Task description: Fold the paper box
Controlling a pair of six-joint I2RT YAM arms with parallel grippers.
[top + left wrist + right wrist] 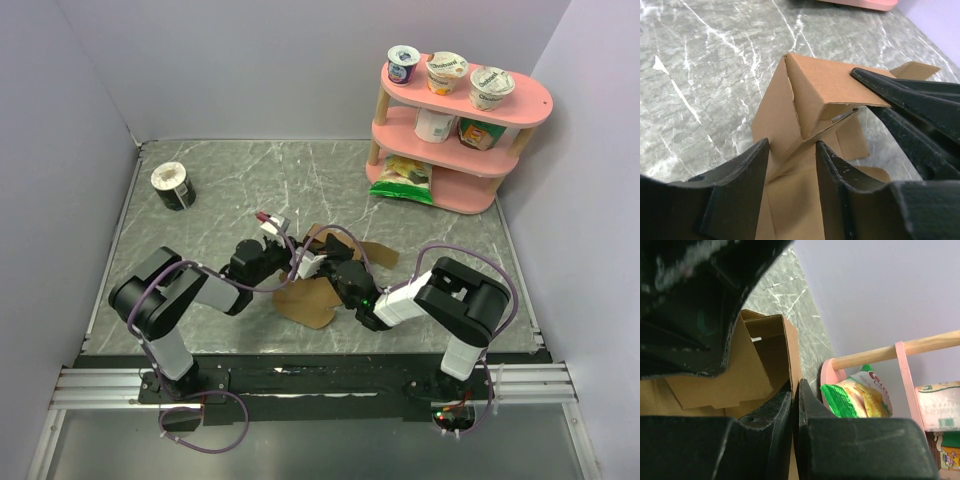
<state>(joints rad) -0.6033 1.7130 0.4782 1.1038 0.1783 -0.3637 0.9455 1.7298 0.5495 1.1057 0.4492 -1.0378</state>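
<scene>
The paper box (312,300) is brown cardboard, partly folded, in the middle of the table, with flat flaps spread around raised walls. In the left wrist view a raised corner of the box (815,85) stands just ahead of my left gripper (792,152). Its jaws stand apart over a creased panel, with a clear gap between them. My right gripper (796,387) is shut on the thin edge of an upright wall of the box (760,375). Its black fingers (900,95) pinch that wall from the right. From above, both grippers (303,263) (342,272) meet at the box.
A round black-and-white tub (173,185) stands at the back left. A pink shelf (455,130) at the back right carries yogurt cups, with a green snack bag (405,178) on its lowest level. That bag (860,395) is close beyond the right gripper. Walls enclose the table.
</scene>
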